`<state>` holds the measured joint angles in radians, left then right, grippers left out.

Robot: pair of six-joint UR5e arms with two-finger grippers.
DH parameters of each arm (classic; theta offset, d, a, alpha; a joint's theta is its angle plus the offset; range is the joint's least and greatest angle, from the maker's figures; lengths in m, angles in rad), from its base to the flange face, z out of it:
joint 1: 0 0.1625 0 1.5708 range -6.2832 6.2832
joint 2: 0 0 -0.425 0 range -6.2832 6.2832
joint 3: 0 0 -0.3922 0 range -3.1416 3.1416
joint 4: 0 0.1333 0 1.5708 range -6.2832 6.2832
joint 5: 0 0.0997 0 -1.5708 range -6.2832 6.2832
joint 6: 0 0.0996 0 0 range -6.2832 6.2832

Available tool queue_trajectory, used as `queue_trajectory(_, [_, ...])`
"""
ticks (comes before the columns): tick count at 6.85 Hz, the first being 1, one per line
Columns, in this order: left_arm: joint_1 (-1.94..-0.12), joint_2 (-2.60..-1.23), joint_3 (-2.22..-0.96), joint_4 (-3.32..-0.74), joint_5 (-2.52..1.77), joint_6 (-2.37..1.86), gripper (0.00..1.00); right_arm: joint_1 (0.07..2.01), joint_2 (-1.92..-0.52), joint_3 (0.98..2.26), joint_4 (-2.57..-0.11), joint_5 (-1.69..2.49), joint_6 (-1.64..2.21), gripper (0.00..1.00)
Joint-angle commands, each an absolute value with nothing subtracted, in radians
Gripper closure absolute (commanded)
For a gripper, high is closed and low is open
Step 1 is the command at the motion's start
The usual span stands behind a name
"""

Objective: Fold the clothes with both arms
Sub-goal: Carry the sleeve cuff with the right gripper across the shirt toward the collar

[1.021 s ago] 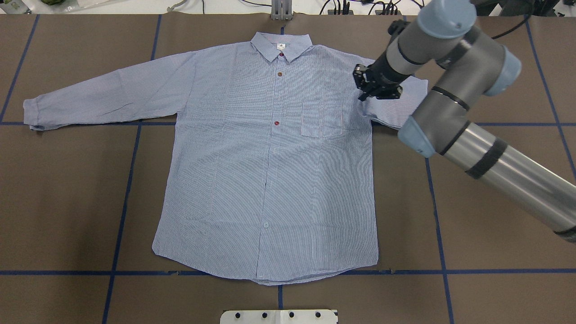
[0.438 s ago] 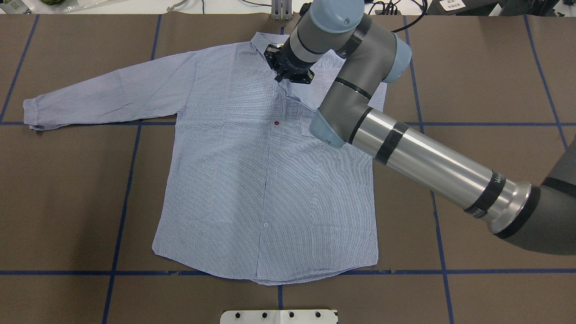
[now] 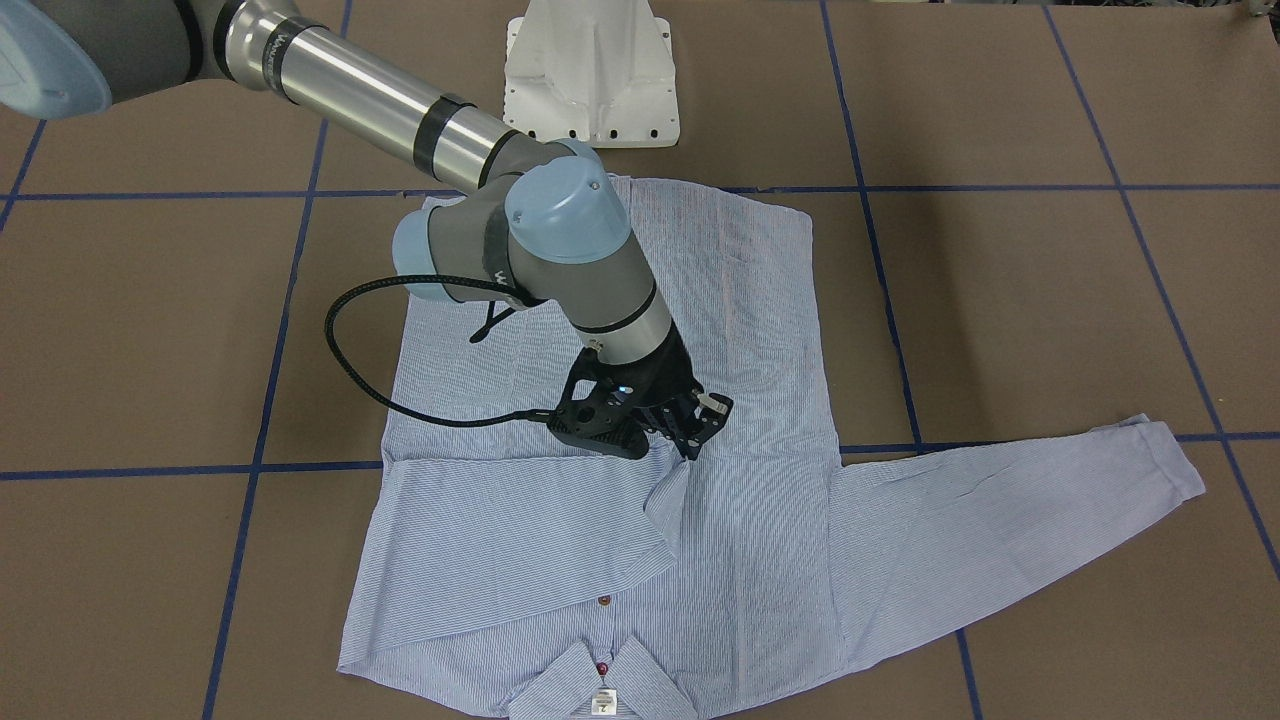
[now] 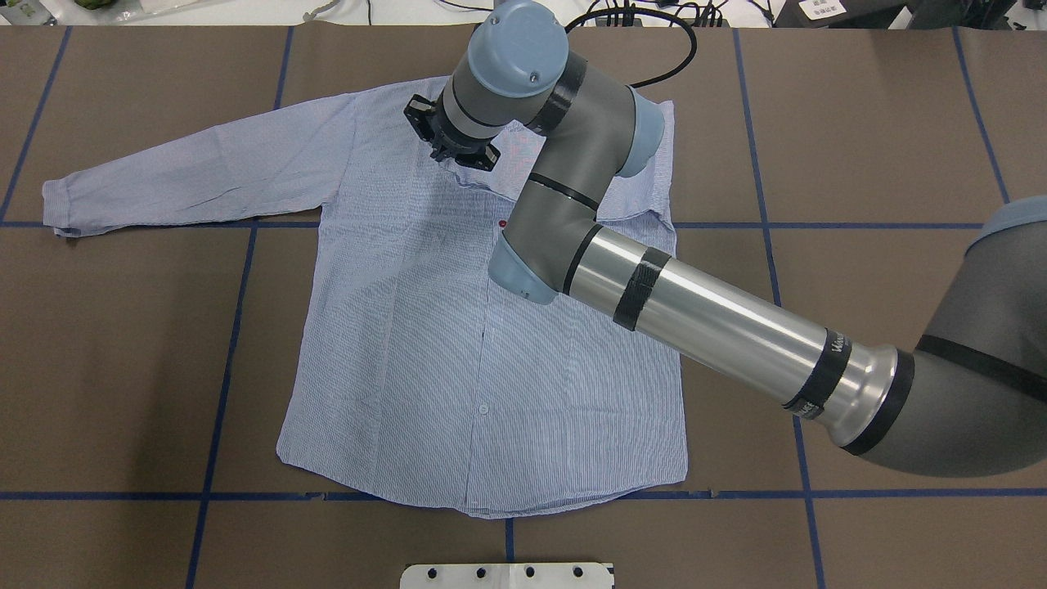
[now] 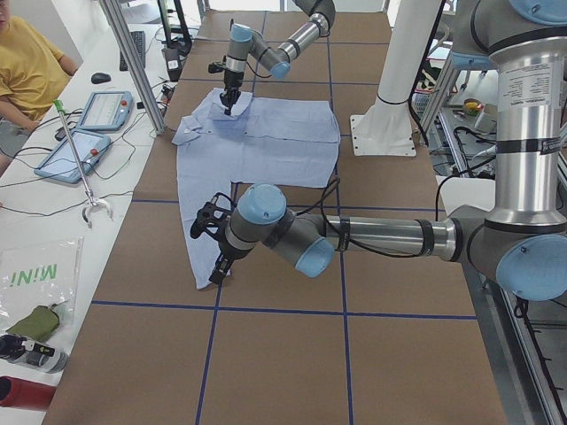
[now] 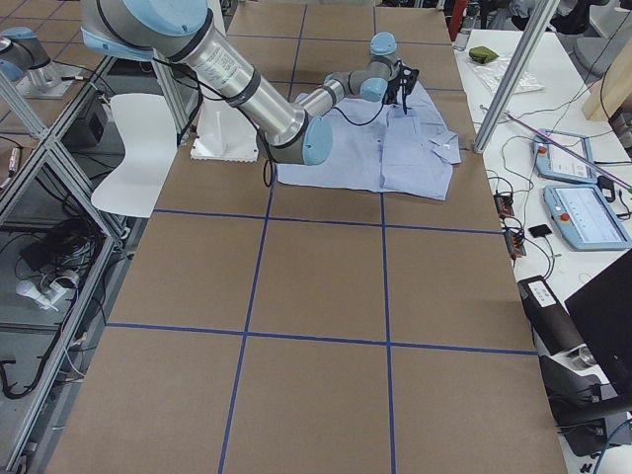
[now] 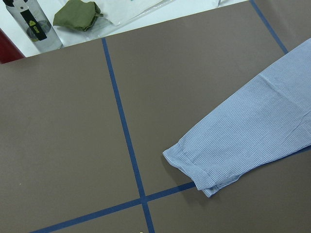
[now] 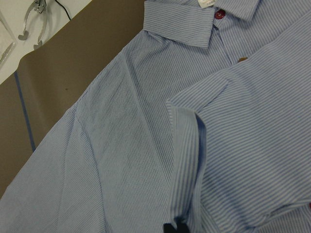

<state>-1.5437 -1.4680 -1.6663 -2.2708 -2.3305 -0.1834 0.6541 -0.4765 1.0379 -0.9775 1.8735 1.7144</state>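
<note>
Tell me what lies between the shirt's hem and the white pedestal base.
Nothing but bare brown table with a short strip of blue tape running from the shirt hem toward the pedestal base, as the overhead view shows.

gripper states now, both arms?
Left gripper: open and empty.
Right gripper: shut on the sleeve of the light blue striped shirt.

Brown paper table cover [image 4: 123,368] crossed by dark blue tape lines [image 4: 221,360]; olive-green cloth pouch [image 7: 77,15] and blue-cased tablet [image 5: 104,110] on white side bench [image 5: 35,226].
</note>
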Motion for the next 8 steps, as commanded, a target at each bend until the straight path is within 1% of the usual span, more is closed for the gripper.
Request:
queue_trajectory(1, [-1.514, -1.467, -1.663, -2.283, -2.333, -0.178, 0.01, 0.626, -0.457, 1.034, -0.977, 1.847, 1.726, 1.00])
queue_trajectory(2, [-1.514, -1.457, -1.655, -2.269, -2.408, -0.186, 0.01, 0.611, -0.456, 1.034, -0.977, 1.829, 1.727, 1.00])
queue_trajectory(4, [-1.513, -1.447, -1.649, -2.267, -2.405, -0.187, 0.01, 0.607, -0.451, 1.035, -0.977, 1.825, 1.727, 1.00])
queue_trajectory(5, [-1.513, -1.448, -1.643, -2.267, -2.402, -0.192, 0.01, 0.607, -0.453, 1.035, -0.977, 1.816, 1.726, 0.33])
queue_trajectory(6, [-1.513, -1.450, -1.643, -2.270, -2.399, -0.213, 0.01, 0.592, -0.449, 1.034, -0.979, 1.765, 1.733, 0.01])
queue_trajectory(8, [-1.511, -1.453, -1.631, -2.267, -2.408, -0.250, 0.01, 0.583, -0.424, 1.038, -0.983, 1.759, 1.811, 0.01])
